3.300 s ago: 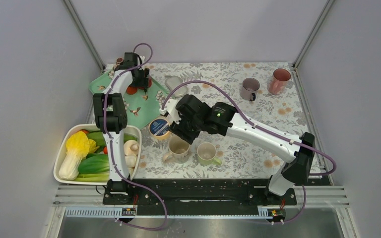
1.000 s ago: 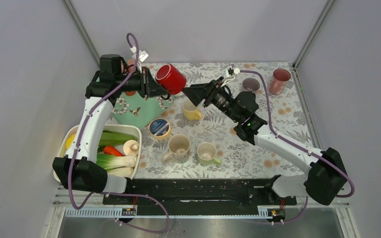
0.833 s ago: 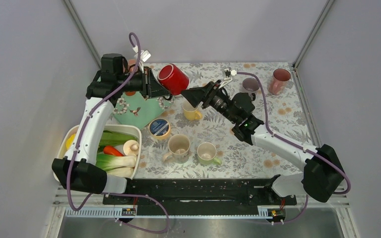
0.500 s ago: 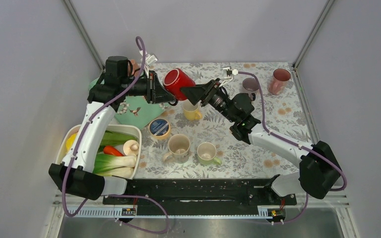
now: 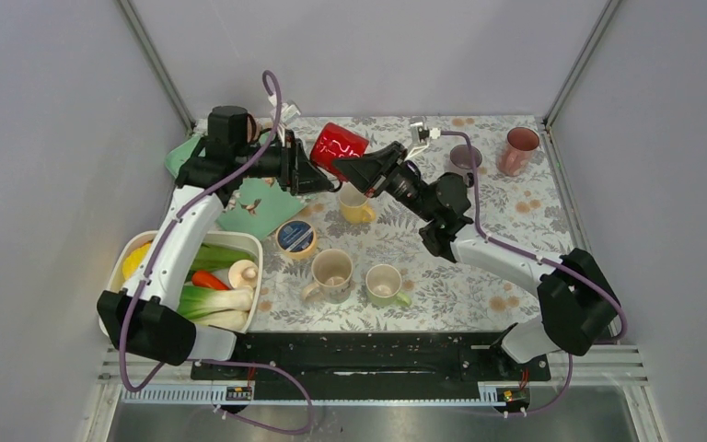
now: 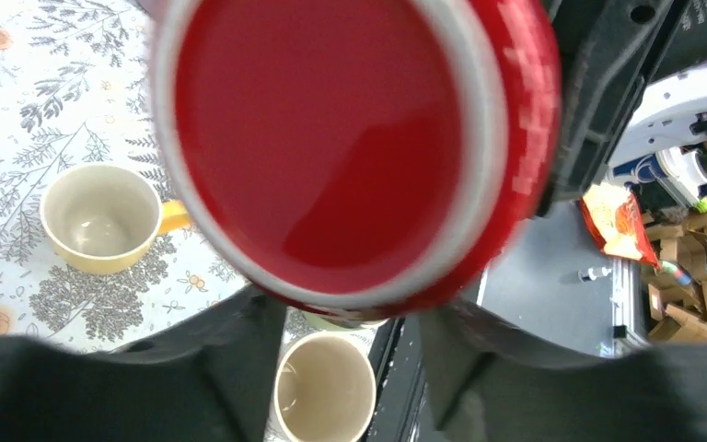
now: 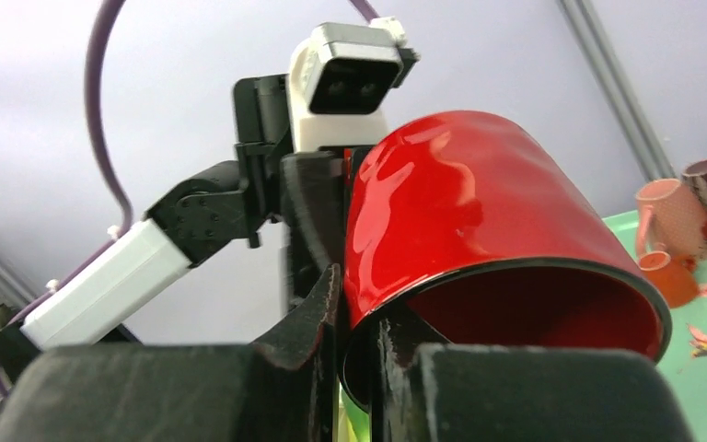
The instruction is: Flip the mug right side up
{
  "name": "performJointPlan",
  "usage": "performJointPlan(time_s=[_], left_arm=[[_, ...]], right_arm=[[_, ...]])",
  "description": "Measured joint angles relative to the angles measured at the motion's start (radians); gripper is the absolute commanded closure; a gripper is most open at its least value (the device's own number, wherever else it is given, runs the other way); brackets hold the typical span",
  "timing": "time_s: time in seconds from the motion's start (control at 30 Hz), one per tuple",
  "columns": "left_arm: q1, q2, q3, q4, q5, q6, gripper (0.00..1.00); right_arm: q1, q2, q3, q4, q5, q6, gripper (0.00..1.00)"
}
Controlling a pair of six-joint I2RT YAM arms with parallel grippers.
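Note:
A red mug (image 5: 339,145) hangs in the air over the back of the table, lying on its side between my two arms. My right gripper (image 5: 342,168) is shut on its rim, one finger (image 7: 318,318) outside the wall and the other inside the mouth. The right wrist view looks into the mug's (image 7: 479,230) dark red opening. My left gripper (image 5: 324,175) is open at the mug's other end. In the left wrist view the mug's round red end (image 6: 331,138) with a white ring fills the frame, the left fingers (image 6: 239,341) spread wide on either side.
Below the mug stands a yellow mug (image 5: 356,207). A beige mug (image 5: 331,273) and a green mug (image 5: 385,283) sit nearer the front, beside a blue-topped round tin (image 5: 295,238). A white tub of vegetables (image 5: 118,281) is front left, a green tray (image 5: 272,207) back left, and mauve (image 5: 465,161) and pink (image 5: 518,150) cups back right.
The left arm carried the red mug rightward to meet the right arm. The right jaws shut on its rim and the left jaws opened off it.

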Motion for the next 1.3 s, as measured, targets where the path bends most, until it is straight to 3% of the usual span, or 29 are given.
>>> performJointPlan(time_s=[0.07,0.1,0.23,0.43,0.6,0.97,1.17,1.3], left_arm=[[-0.012,0.000,-0.001,-0.022,-0.024,0.060,0.03],[-0.018,0.000,-0.002,-0.035,-0.048,0.090,0.01],[-0.013,-0.003,-0.002,-0.056,-0.296,0.198,0.01],[0.019,0.004,-0.003,-0.043,-0.754,0.397,0.01],[0.113,0.106,0.004,0.019,-0.962,0.497,0.01],[0.320,0.492,0.173,0.002,-1.064,0.529,0.01],[0.347,0.585,0.254,-0.003,-1.066,0.529,0.01],[0.362,0.630,0.271,-0.005,-1.040,0.527,0.01]], right_arm=[[-0.004,-0.003,0.001,-0.042,0.013,-0.023,1.00],[-0.010,-0.008,0.001,-0.083,0.021,-0.050,1.00],[-0.032,-0.028,0.062,-0.402,0.096,-0.262,1.00],[-0.051,0.092,0.452,-1.048,0.282,-0.645,1.00],[-0.089,0.257,0.704,-1.390,0.376,-0.829,1.00],[-0.208,0.729,1.143,-1.891,0.372,-0.967,1.00],[-0.230,0.903,1.348,-2.036,0.348,-0.985,1.00],[-0.230,0.956,1.401,-2.074,0.331,-0.990,0.93]])
